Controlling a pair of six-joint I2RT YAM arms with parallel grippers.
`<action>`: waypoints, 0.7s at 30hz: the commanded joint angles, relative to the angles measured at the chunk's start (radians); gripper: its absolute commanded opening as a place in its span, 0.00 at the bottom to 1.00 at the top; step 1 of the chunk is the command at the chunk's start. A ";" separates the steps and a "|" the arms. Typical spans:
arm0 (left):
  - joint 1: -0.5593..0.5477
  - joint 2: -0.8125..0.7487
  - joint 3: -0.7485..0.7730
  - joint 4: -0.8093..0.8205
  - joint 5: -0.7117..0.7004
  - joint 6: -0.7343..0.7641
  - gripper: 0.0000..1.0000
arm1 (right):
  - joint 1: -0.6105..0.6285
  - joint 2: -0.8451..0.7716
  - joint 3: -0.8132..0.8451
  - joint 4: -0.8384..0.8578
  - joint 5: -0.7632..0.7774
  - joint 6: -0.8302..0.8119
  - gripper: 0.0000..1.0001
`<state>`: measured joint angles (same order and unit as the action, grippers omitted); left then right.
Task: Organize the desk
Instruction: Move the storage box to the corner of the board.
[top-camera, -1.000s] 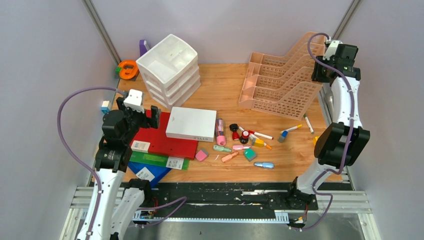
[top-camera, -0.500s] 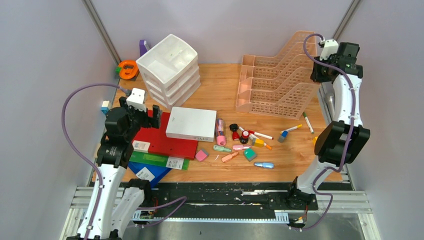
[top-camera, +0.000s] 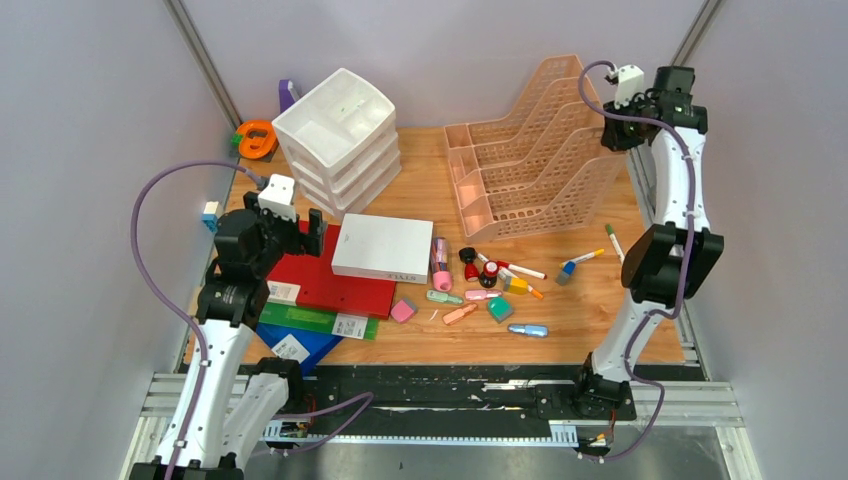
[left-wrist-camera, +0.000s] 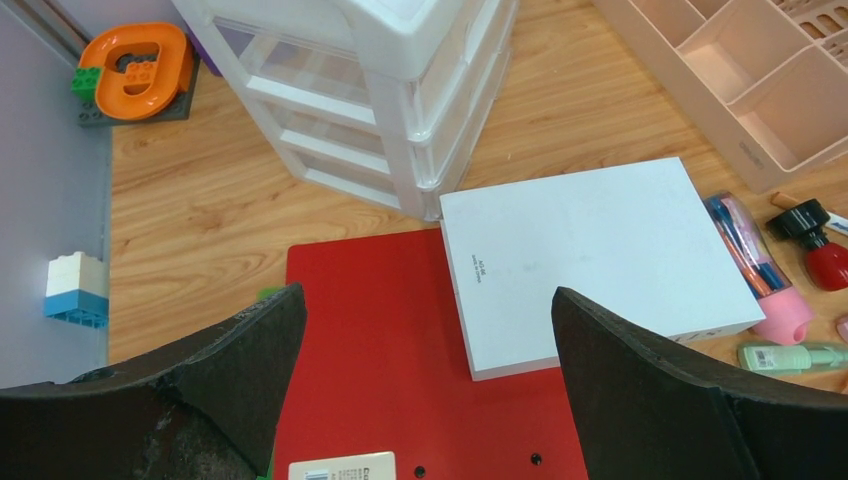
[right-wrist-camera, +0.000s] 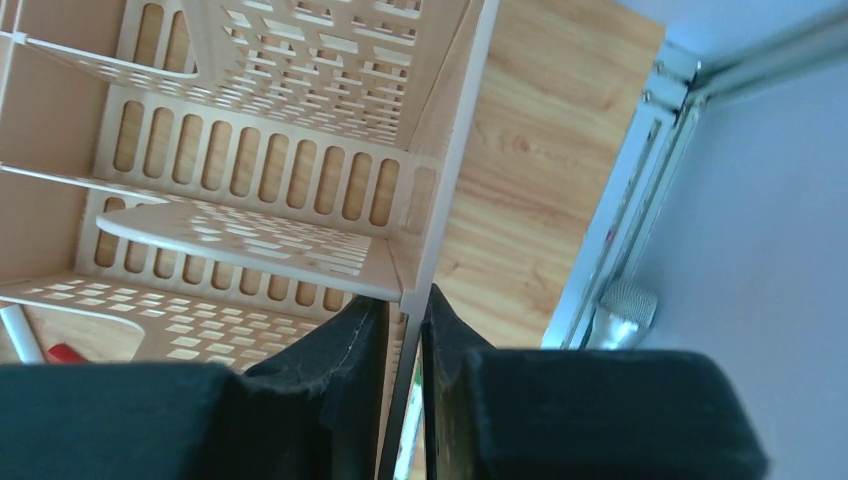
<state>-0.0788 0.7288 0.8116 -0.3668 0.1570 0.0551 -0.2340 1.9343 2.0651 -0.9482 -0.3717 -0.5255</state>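
Desk (top-camera: 590, 300): one, between grey walls, long axis left to right.
Top: one pink file rack (top-camera: 530, 170); one white drawer unit (top-camera: 340, 140); left wrist: left gripper (left-wrist-camera: 425, 300) spread wide above one red folder (left-wrist-camera: 380, 350); right wrist: right gripper (right-wrist-camera: 405, 305) pinching rack wall.

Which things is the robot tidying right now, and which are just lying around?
In the job now:
pink rack, pinched at its edge by the right gripper
desk

Just lying about:
white drawers
white box
red folder
pens
orange toy
little brick
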 joint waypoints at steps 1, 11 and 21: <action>0.005 0.003 0.040 0.007 0.013 0.025 1.00 | 0.060 0.050 0.151 0.032 -0.014 -0.102 0.00; 0.005 0.058 0.051 -0.073 0.092 0.177 1.00 | 0.067 0.092 0.262 0.066 0.051 -0.099 0.40; 0.005 0.061 0.034 -0.147 0.060 0.289 1.00 | 0.100 -0.103 0.193 0.233 0.081 0.032 0.81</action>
<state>-0.0784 0.8062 0.8227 -0.4984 0.2260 0.2844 -0.1638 1.9846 2.2612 -0.8719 -0.3111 -0.5518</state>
